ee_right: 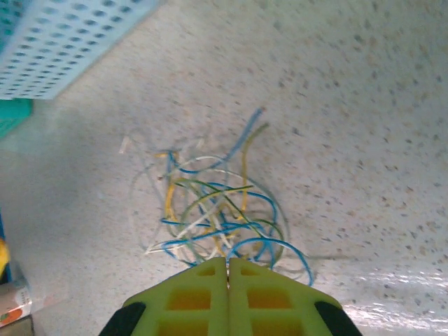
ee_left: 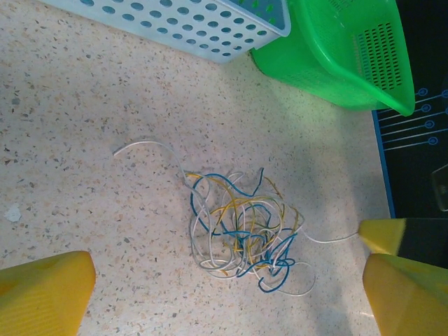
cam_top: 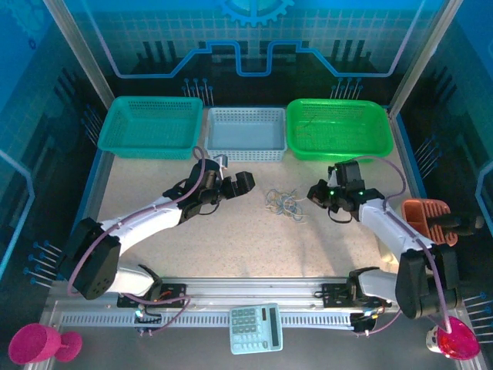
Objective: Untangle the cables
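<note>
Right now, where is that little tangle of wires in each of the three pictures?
Top view: tangle of wires just right of centre.
Left wrist: tangle of wires at centre, slightly low.
Right wrist: tangle of wires at centre, slightly low.
Shared landmark: pale blue basket.

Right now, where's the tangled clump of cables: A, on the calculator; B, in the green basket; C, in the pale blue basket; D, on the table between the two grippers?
D: the cables lie in a clump on the speckled table, between the left gripper and the right gripper.
</note>
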